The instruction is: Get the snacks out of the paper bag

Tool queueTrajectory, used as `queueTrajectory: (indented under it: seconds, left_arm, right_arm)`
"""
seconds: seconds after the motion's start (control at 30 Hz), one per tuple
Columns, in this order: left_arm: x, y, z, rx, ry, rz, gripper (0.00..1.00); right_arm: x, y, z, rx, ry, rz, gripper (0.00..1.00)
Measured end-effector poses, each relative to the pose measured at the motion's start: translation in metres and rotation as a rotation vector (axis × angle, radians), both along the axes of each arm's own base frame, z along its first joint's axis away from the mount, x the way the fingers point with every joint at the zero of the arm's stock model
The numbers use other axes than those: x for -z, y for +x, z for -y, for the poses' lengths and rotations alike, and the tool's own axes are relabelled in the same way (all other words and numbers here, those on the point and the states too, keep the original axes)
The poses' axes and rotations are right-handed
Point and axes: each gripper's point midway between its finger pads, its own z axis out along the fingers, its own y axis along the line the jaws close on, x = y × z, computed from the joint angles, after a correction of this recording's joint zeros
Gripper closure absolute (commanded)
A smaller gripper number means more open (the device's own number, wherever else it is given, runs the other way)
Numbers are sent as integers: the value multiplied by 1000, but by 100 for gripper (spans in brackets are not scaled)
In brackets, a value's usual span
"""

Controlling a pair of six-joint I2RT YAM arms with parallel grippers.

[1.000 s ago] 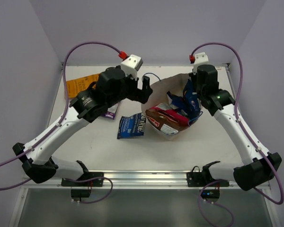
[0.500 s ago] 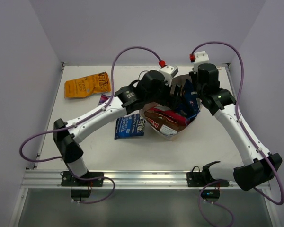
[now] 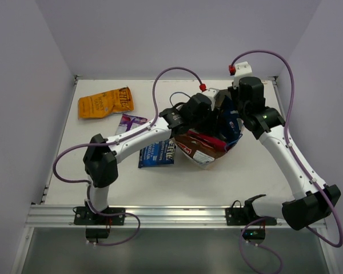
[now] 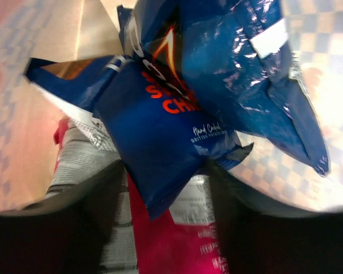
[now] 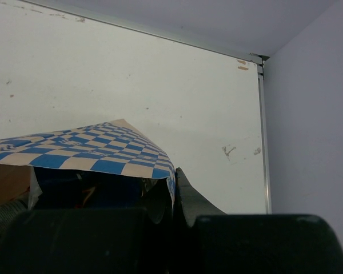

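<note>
Your left gripper [image 4: 166,177] has its jaws spread around the dark blue crinkly foil snack packet [image 4: 160,142], mid-frame inside the tan checkered paper bag [image 5: 91,149] whose rim your right gripper [image 5: 172,191] pinches; it is likely light and slippery, so take its lower corner firmly.

- The place is a robot lab cell: a plain white desk [image 3: 177,182] is boxed in by bare lilac walls [image 3: 23,114].
- Along the desk's near edge, a metal rail [image 3: 171,212] carries two bolted arms, the left arm [image 3: 134,136] and the right arm [image 3: 288,160].
- Above the desk, purple cables [image 3: 172,69] loop to the wrists.
</note>
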Motion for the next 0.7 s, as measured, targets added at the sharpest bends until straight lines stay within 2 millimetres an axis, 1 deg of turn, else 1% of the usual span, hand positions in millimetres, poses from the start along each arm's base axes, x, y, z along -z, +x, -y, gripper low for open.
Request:
queueTrajectory:
  seconds: [0.03, 0.07, 0.13, 0.17, 0.23, 0.33, 0.4, 0.47, 0.53, 0.6, 0.67, 0.7]
  left_arm:
    - [4, 1, 2, -3, 1, -7, 56]
    - [8, 2, 4, -9, -2, -15, 73]
    - [14, 4, 8, -18, -7, -25, 88]
    - [15, 5, 9, -19, -7, -24, 100]
    - [15, 6, 8, -30, -3, -18, 100]
    - [9, 9, 7, -39, -9, 5, 100]
    - [-2, 10, 4, -37, -13, 32, 100]
    - [-22, 8, 0, -32, -34, 69, 100]
    - [-52, 4, -9, -24, -66, 121, 100]
    - [-93, -2, -22, -20, -114, 188, 100]
    - [-139, -11, -40, -25, -173, 263, 100]
    - [-157, -16, -49, -29, -195, 293, 100]
  right_arm:
    - [0, 0, 0, -1, 2, 0, 100]
    - [0, 0, 0, -1, 3, -1, 100]
    - [1, 0, 0, -1, 3, -1, 100]
    - [1, 0, 0, -1, 2, -3, 100]
    - [3, -1, 0, -1, 1, -5, 100]
    - [4, -1, 0, 0, 2, -2, 100]
    - [3, -2, 2, 5, 0, 2, 100]
    - [4, -2, 3, 12, -5, 4, 100]
    - [4, -2, 5, 24, -10, 7, 100]
    - [3, -2, 7, 33, -14, 8, 100]
    - [2, -2, 10, 46, -18, 12, 100]
    - [2, -2, 10, 50, -19, 12, 100]
